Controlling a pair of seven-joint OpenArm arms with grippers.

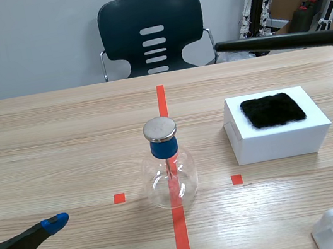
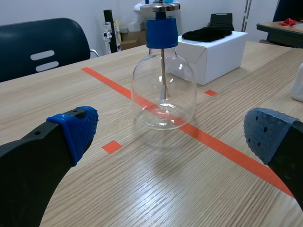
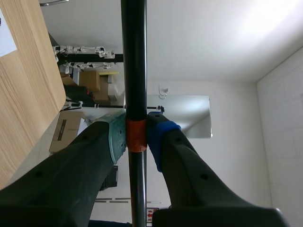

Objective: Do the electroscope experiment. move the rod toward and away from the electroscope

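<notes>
Our right tool [image 3: 136, 135] clamps the rod [image 1: 280, 41], held level and high at the table's [image 1: 41, 139] far right, its free tip pointing left. The electroscope [image 1: 166, 163] stands mid-table, left of and below that tip, so we judge the approach runs leftward and down. Our left tool [image 1: 85, 248] sits open, empty, nearer us.

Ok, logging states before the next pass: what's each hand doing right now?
Left hand: open, empty.
Right hand: closed on the black rod.
</notes>
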